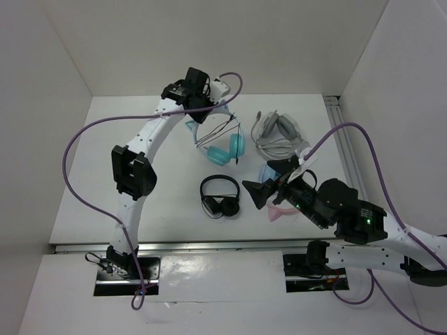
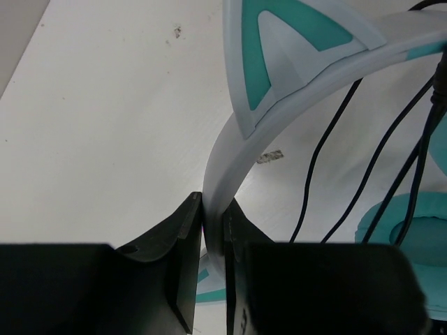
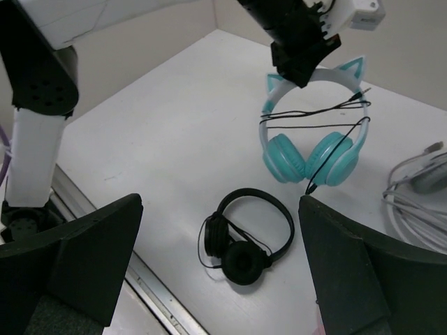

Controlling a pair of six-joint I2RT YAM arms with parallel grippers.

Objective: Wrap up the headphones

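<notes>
Pinching the headphones by their white headband in my left gripper, upright near the far side of the table, my right gripper wide and empty, I feared the loose cable loops could slide off if they swung.
</notes>
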